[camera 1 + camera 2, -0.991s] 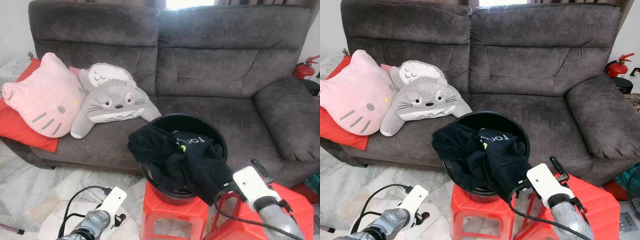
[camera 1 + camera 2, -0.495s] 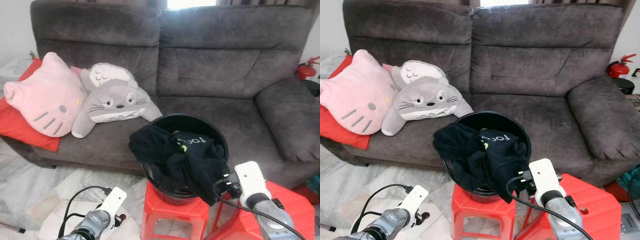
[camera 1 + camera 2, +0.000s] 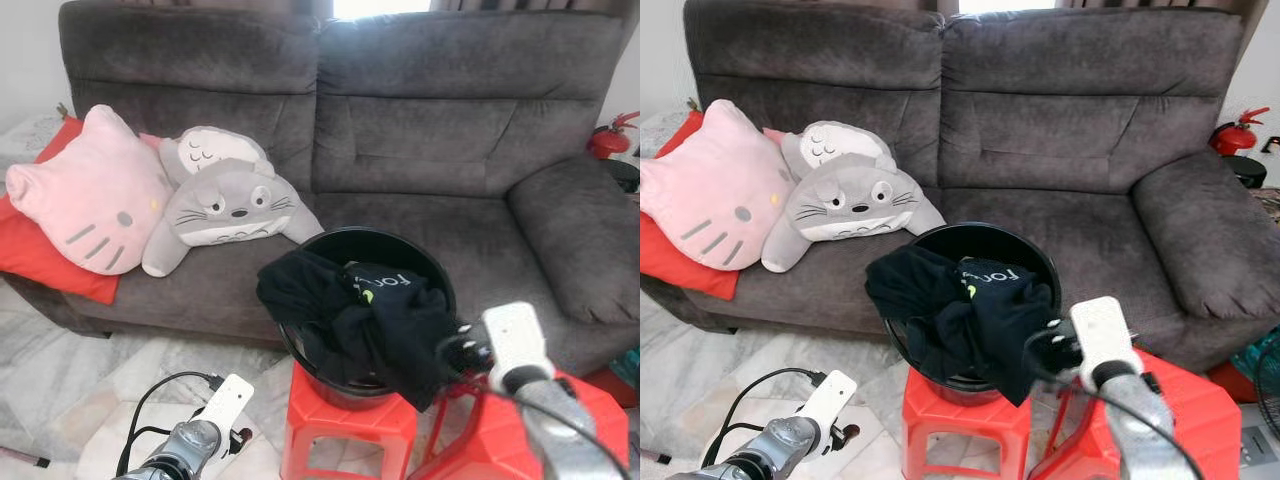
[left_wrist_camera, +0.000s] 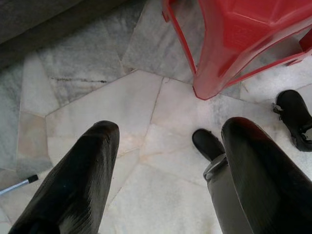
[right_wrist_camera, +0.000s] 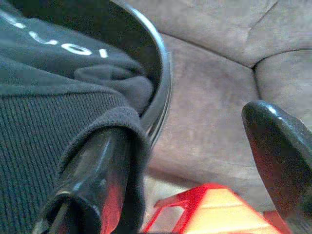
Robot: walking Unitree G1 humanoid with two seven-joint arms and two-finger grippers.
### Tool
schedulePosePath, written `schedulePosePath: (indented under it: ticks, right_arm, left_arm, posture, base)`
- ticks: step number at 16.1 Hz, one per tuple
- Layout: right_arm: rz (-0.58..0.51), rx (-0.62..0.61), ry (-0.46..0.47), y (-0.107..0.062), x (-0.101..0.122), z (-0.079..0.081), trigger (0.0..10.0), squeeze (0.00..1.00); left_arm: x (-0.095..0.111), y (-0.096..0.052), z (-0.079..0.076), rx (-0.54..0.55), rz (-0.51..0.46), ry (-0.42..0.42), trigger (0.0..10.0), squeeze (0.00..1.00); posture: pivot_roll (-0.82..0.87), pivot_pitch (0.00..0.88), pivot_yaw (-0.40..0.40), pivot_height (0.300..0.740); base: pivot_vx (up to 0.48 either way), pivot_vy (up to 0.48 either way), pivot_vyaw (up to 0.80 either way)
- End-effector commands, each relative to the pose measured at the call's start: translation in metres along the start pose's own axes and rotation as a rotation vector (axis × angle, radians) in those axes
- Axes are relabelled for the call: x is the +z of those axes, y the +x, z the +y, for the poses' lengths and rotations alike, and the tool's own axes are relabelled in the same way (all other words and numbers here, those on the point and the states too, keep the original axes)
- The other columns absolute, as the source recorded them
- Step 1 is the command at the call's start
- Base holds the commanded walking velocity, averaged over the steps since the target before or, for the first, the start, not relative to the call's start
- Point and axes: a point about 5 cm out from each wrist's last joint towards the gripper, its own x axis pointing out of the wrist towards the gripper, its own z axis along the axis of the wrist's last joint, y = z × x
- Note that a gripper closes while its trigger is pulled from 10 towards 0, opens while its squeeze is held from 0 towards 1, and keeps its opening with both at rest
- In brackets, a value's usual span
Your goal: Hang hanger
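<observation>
A black bucket (image 3: pixel 400 240) stands on a red stool (image 3: pixel 345 425) in front of the sofa. Black clothes (image 3: pixel 370 320), one with white lettering, spill over its front rim. My right gripper (image 5: pixel 195 165) is open at the bucket's right side, beside the hanging cloth. In the right wrist view the black cloth (image 5: pixel 53 122) drapes over one finger (image 5: pixel 92 170), and the other finger (image 5: pixel 282 151) stands well apart in front of the sofa seat. My left gripper (image 4: pixel 165 165) hangs open and idle above the marble floor.
A grey sofa (image 3: pixel 420 130) stands behind the bucket, with a pink cat cushion (image 3: pixel 90 190), a grey plush (image 3: pixel 225 205) and a red cushion (image 3: pixel 40 260) at its left end. A second red stool (image 3: pixel 500 440) stands under my right arm. A fire extinguisher (image 3: pixel 608 138) is at far right.
My right wrist has risen a little and turned toward the hanging edge of the black clothes. The left arm has not moved.
</observation>
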Motion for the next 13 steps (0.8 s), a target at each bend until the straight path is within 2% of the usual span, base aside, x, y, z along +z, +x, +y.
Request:
schedulePosePath:
  ticks: [1, 4, 6, 9, 11, 13]
  right_arm:
    - [0.015, 0.0, 0.011, 0.001, -0.003, 0.0, 10.0, 0.0]
    - [0.015, 0.0, 0.011, 0.001, -0.003, 0.0, 10.0, 0.0]
    - [0.016, 0.135, 0.009, 0.015, -0.003, 0.018, 10.0, 0.0]
    - [0.08, 0.201, 0.018, 0.021, -0.013, 0.026, 10.0, 0.0]
    - [0.052, 0.198, 0.016, 0.024, -0.011, 0.026, 10.0, 0.0]
    - [-0.017, 0.168, 0.053, 0.028, -0.003, 0.022, 10.0, 0.0]
  left_arm:
    - [-0.004, 0.0, -0.001, -0.002, 0.02, 0.017, 10.0, 0.0]
    - [-0.004, 0.0, -0.001, -0.002, 0.02, 0.017, 10.0, 0.0]
    - [-0.005, 0.0, -0.001, 0.0, 0.021, 0.015, 10.0, 0.0]
    - [-0.005, 0.0, -0.001, -0.001, 0.022, 0.017, 10.0, 0.0]
    - [-0.005, 0.0, -0.001, 0.001, 0.022, 0.016, 10.0, 0.0]
    - [-0.005, 0.0, -0.001, 0.002, 0.022, 0.016, 10.0, 0.0]
  posture:
    - [-0.24, 0.0, 0.004, 0.74]
    - [-0.24, 0.0, 0.004, 0.74]
    - [-0.23, 0.0, 0.002, 0.74]
    - [-0.23, 0.0, 0.002, 0.74]
    - [-0.23, 0.0, 0.002, 0.74]
    - [-0.23, 0.0, 0.002, 0.74]
  base:
    - [0.0, 0.0, 0.0]
    - [0.0, 0.0, 0.0]
    - [0.0, 0.0, 0.0]
    - [0.0, 0.0, 0.0]
    - [0.0, 0.0, 0.0]
    - [0.0, 0.0, 0.0]
